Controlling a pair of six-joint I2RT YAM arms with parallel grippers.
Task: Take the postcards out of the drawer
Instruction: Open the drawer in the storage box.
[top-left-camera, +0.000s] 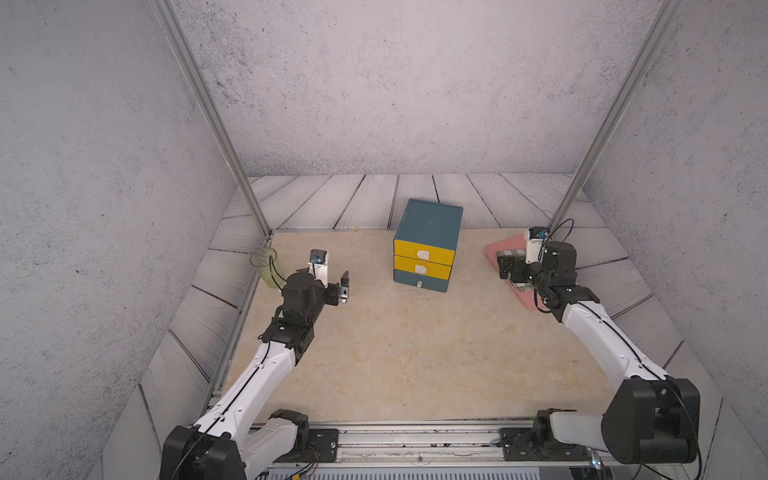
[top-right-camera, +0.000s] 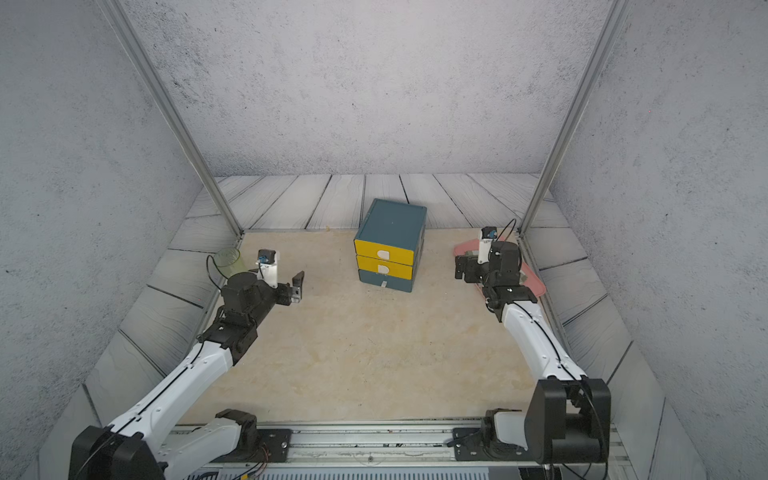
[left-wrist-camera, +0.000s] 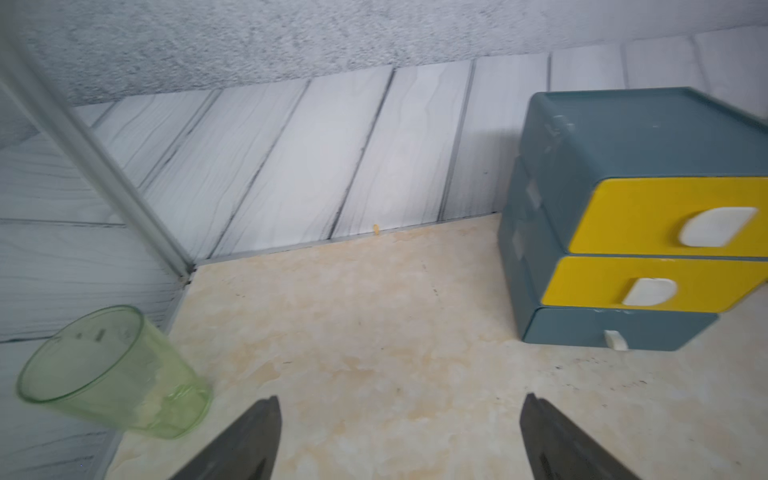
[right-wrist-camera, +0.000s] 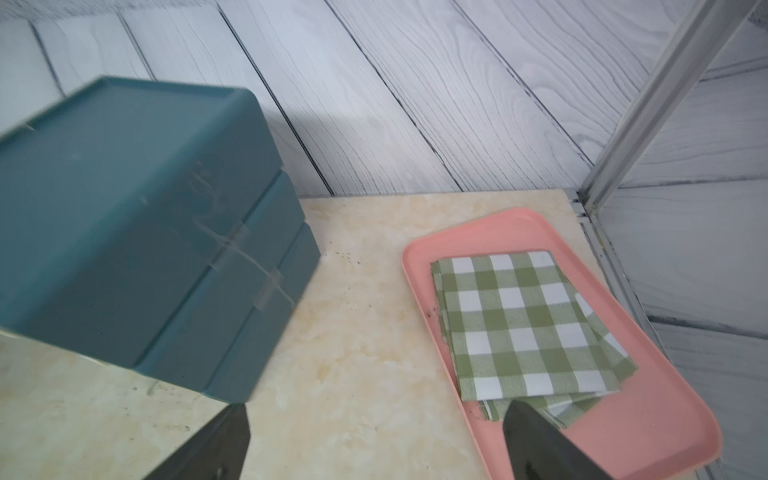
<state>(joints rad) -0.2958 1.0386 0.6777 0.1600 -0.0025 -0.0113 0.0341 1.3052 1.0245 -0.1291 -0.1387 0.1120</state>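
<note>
Top views: three drawers, one cup

Both jaws wide and empty, left arm and right arm outstretched.

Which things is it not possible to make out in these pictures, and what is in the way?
- Postcards: in no view; all three drawers of the drawer unit are shut.
- Pink tray and checked cloth, top views: mostly behind the right arm.
- Drawer fronts, right wrist view: they face away; only the unit's blurred side shows.
- Yellow drawers, left wrist view: cut by the picture's edge.
- Yellowish speck: too small to name.
</note>
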